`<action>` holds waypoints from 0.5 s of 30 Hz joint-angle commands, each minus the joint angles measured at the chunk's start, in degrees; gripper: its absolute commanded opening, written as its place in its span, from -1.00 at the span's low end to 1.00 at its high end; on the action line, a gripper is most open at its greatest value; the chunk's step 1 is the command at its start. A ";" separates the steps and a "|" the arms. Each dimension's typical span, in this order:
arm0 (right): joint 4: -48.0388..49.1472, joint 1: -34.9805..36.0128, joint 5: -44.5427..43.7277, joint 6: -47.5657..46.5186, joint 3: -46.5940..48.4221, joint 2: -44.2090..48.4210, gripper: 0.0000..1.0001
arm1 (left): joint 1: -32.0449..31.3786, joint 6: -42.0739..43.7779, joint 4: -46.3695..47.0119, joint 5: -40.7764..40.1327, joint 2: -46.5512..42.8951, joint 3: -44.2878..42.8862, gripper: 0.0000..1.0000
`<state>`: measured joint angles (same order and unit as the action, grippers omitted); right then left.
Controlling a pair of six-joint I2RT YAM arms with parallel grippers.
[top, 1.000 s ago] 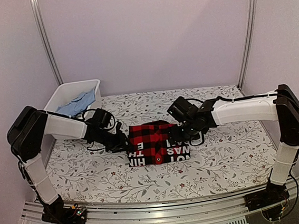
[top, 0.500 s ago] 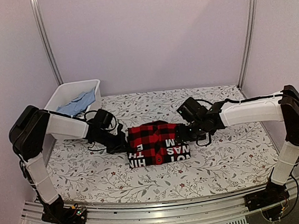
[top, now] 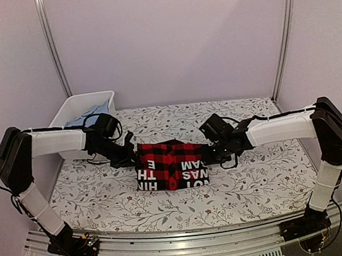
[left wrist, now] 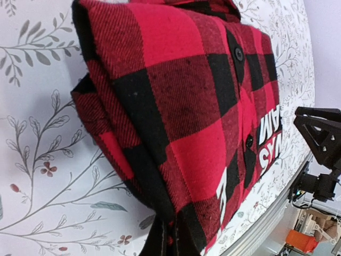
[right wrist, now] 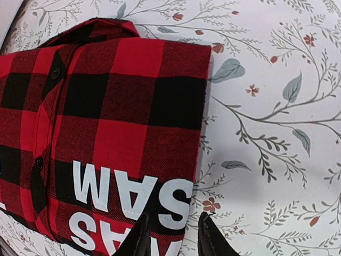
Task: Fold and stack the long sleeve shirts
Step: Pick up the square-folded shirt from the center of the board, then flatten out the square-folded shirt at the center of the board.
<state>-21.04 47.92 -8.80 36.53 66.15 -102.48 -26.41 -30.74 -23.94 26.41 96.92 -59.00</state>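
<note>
The folded shirt (top: 171, 164) lies between the pincers. The left pincer (left wrist: 168, 241) is clamped on its edge. The right pincer (right wrist: 173, 237) stands apart, straddling the opposite edge. Folding looks finished. Next the right should likely close, then both shift the shirt for stacking.

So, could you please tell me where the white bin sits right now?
In the top view the white bin sits at the table's far left corner, behind the left arm, well left of the folded checked shirt.
</note>
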 commanded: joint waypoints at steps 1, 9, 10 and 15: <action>2.00 -0.28 1.05 0.20 4.33 -5.48 -0.51 | 1.24 4.88 -6.78 1.09 -3.78 -3.64 -1.00; 3.12 -0.05 3.56 0.88 9.51 -13.50 -0.68 | 2.07 8.57 -14.27 2.32 -7.09 -8.67 -1.00; 3.16 0.20 3.92 0.90 10.09 -14.19 -0.69 | 2.09 8.84 -14.91 2.45 -7.36 -9.31 -1.00; 4.17 1.91 6.30 1.34 13.64 -17.73 -0.69 | 2.27 9.08 -15.97 5.39 -8.54 -12.76 -1.00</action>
<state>-18.72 48.45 -5.15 37.15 76.40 -117.67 -24.95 -23.33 -37.74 28.10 90.70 -68.18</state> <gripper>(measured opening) 0.154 0.012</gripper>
